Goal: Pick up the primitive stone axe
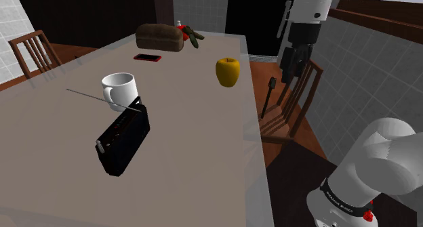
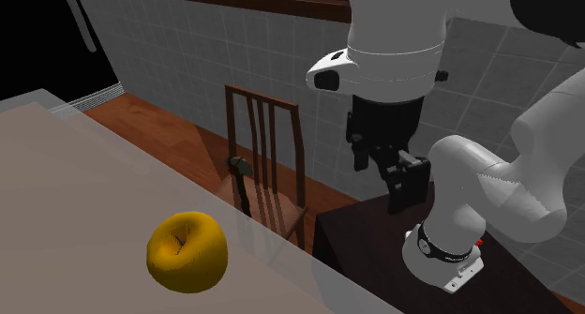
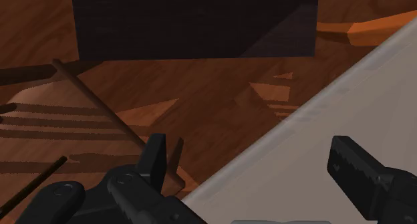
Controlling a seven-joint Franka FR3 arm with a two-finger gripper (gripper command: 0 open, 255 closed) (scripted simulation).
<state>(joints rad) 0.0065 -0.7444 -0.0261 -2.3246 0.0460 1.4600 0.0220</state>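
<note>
The gripper [image 3: 248, 149] is open, and its two black fingers [image 3: 155, 161] stand wide apart with nothing between them. In the wrist view one finger hangs over the wooden floor [image 3: 200, 89] and the other over the pale grey table [image 3: 347, 102], whose edge runs slantwise between them. The dark box of the stand [image 3: 194, 22] lies beyond the fingers.

In the shoulder view the gripper [image 1: 287, 75] hangs from the white arm just past the table's right edge, above a wooden chair [image 1: 298, 104] drawn up to that side.

The stone axe [image 1: 270, 90] stands almost upright on this chair's seat, with its dark head up and its handle down. It sits between the table edge and the chair back, below the gripper and a little to its left. The two are apart. In the second exterior view the axe [image 2: 240, 171] shows in front of the slatted chair back [image 2: 267, 134], well to the left of the gripper [image 2: 405, 195].

A yellow apple [image 1: 228, 71] is the closest thing on the table [image 1: 190, 178] to the axe. Further to the shoulder view's left are a white mug [image 1: 119, 89] and, nearer, a black radio [image 1: 123, 137] with a thin aerial. At the far end lie a brown loaf [image 1: 160, 37] and a red phone [image 1: 147, 57].
</note>
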